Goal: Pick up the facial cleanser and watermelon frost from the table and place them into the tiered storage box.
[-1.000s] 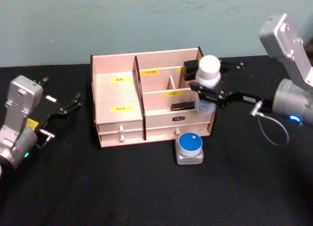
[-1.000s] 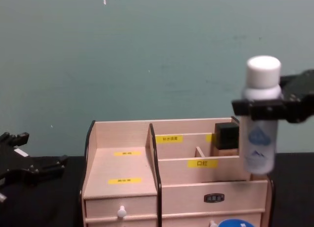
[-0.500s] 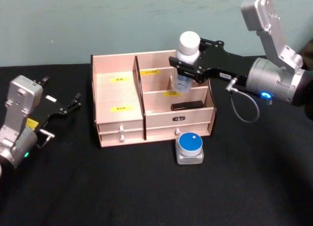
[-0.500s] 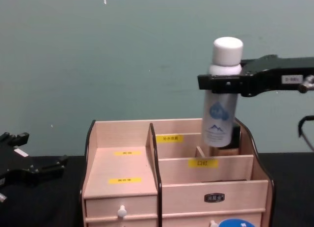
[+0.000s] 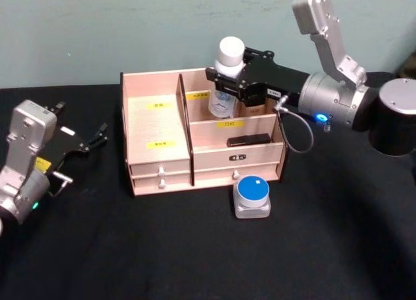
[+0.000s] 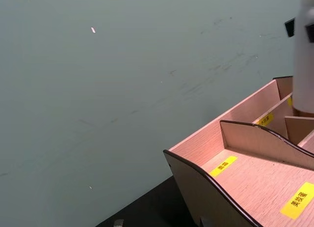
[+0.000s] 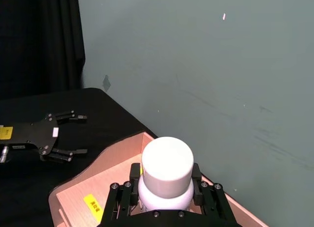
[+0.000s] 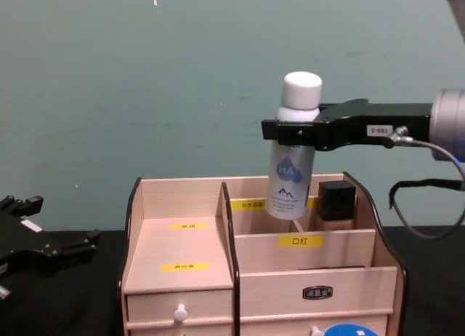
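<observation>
Right pincer (image 5: 229, 78) is clamped on the facial cleanser (image 5: 223, 102) just under its cap, so the bottle hangs upright, its base at the mouth of the tiered storage box (image 5: 156, 163) rear compartment directly beneath; the watermelon frost (image 5: 252, 191) sits on the counter (image 5: 195, 248) nearer the robot; left pincer (image 5: 96, 137) is parked, fingers apart

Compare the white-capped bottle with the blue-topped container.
The bottle is tall and slim; the container is low and squat. The bottle is held upright by the right gripper over the storage box's rear compartment; the container sits on the table in front of it. The bottle's cap is white, the container's top blue. Both are upright.
</observation>
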You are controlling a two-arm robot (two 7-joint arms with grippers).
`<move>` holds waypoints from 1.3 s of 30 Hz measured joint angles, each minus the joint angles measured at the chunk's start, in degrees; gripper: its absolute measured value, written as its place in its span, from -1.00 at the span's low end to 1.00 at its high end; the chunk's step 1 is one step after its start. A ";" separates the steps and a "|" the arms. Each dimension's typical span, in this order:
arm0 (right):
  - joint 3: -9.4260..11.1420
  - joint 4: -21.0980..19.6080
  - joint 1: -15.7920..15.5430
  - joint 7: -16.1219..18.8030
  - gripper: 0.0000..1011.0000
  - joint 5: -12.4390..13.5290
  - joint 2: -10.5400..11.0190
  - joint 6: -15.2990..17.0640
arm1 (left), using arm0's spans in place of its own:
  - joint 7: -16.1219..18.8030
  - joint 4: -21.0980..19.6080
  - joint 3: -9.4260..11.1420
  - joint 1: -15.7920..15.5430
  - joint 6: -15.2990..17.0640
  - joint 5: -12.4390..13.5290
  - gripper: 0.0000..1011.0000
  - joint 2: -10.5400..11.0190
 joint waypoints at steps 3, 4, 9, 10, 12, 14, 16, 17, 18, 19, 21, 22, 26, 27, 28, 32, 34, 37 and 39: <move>-0.38 1.70 0.88 0.19 0.17 0.00 -0.89 -0.18 | 0.00 0.00 0.00 0.00 0.00 0.00 1.00 0.00; -0.51 2.46 1.24 0.25 0.17 0.02 -1.29 -0.23 | 0.00 0.00 0.00 0.00 0.00 0.00 1.00 0.00; -1.04 4.43 2.29 0.40 0.17 -0.08 -2.28 -0.24 | 0.00 0.00 0.00 0.00 0.00 0.00 1.00 0.00; -1.11 4.66 2.43 0.41 0.17 -0.14 -2.42 -0.24 | 0.00 0.00 0.00 0.00 0.00 0.00 1.00 0.00; -1.24 5.09 2.67 0.41 0.17 -0.26 -2.61 -0.27 | 0.00 0.00 0.01 0.00 0.00 0.00 1.00 0.00; -1.42 5.69 3.07 0.45 0.17 -0.46 -2.92 -0.29 | 0.00 0.00 0.00 0.00 0.00 0.00 1.00 0.00; -1.52 6.10 3.34 0.49 0.17 -0.53 -3.12 -0.30 | 0.00 0.00 0.00 0.00 0.00 0.00 1.00 0.00; -1.58 6.34 3.48 0.51 0.17 -0.59 -3.25 -0.30 | 0.00 0.00 0.00 0.00 0.00 0.00 1.00 0.00; -1.70 6.85 3.78 0.54 0.17 -0.71 -3.49 -0.30 | 0.00 0.00 0.00 0.00 0.00 0.00 1.00 0.00; -1.75 7.13 3.92 0.56 0.17 -0.77 -3.61 -0.32 | 0.00 0.00 0.00 0.00 0.00 0.00 1.00 0.00; -1.84 7.86 4.29 0.59 0.17 -0.94 -3.94 -0.44 | 0.00 0.00 0.00 0.00 0.00 0.00 1.00 0.00; -1.84 8.11 4.42 0.59 0.17 -0.96 -4.08 -0.51 | 0.00 0.00 0.00 0.00 0.00 0.00 1.00 0.00; -1.83 9.47 4.95 0.61 0.17 -1.04 -4.80 -0.88 | 0.00 0.00 0.00 0.00 0.00 0.00 1.00 0.00; -1.83 9.63 5.00 0.62 0.17 -1.06 -4.90 -0.93 | 0.00 0.00 0.01 0.00 0.00 0.00 1.00 0.00; -1.83 9.80 5.07 0.64 0.17 -1.08 -5.00 -1.00 | 0.00 0.00 0.00 0.00 0.00 0.00 1.00 0.00; -1.81 10.60 5.34 0.78 0.17 -1.17 -5.46 -1.25 | 0.00 0.00 0.00 0.00 0.00 0.00 1.00 0.00; -1.81 10.76 5.37 0.81 0.17 -1.20 -5.54 -1.27 | 0.00 0.00 0.00 0.00 0.00 0.00 1.00 0.00; -1.81 11.07 5.41 0.89 0.17 -1.27 -5.70 -1.29 | 0.00 0.00 0.00 0.00 0.00 0.00 1.00 0.00; -1.82 11.41 5.46 0.93 0.17 -1.32 -5.83 -1.29 | 0.00 0.00 0.00 0.00 0.00 0.00 1.00 0.00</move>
